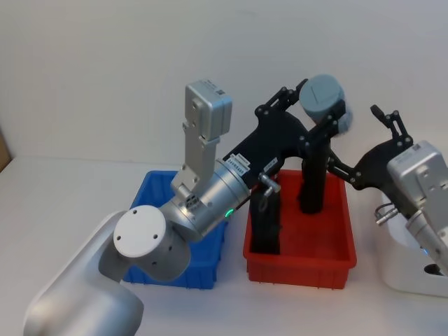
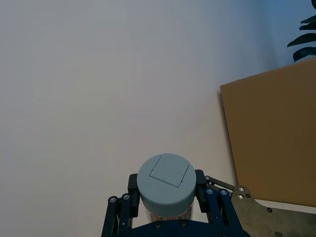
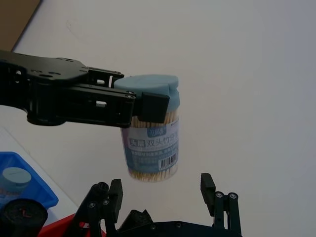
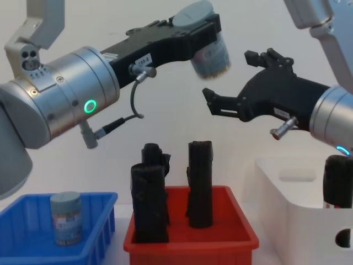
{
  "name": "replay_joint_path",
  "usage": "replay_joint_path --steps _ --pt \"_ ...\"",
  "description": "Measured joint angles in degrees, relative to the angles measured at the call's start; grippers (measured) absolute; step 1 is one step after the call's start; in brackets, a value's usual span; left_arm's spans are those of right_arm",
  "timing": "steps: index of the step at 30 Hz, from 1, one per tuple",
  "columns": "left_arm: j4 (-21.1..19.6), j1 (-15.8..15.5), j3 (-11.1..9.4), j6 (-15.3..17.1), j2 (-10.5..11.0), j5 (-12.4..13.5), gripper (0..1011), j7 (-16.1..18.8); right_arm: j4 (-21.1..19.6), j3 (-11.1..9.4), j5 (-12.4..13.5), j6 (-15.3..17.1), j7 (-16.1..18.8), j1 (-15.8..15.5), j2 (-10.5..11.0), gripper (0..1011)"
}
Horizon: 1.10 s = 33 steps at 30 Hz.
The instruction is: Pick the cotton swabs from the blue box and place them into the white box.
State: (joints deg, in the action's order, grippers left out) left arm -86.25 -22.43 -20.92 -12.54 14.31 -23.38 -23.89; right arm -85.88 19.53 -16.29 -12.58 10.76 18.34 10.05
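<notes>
Handover seems due: with the left gripper pinching the cotton swabs tub near its top, high above the red bin, the right gripper, jaws spread nearby, should close squarely on its lower half first.

The pale table carries the blue box, red bin and white box.

Plain white wall behind white tabletop; brown cardboard panel by wall, dark plant leaves near it.
</notes>
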Motion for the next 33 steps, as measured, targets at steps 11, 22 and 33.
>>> replay_joint_path --steps 11,22,33 --pt "0.6 -0.1 -0.3 0.2 -0.4 0.2 669 -0.1 -0.5 0.6 -0.4 0.8 0.0 0.2 -0.6 1002" --pt "0.9 0.0 -0.4 0.4 -0.5 0.5 669 -0.1 -0.2 0.9 -1.1 1.5 -0.3 0.9 -1.3 1001" --pt "1.0 0.0 -0.5 0.5 -0.5 0.8 669 -0.1 0.0 1.4 -1.6 2.2 -0.5 1.4 -2.0 1001"
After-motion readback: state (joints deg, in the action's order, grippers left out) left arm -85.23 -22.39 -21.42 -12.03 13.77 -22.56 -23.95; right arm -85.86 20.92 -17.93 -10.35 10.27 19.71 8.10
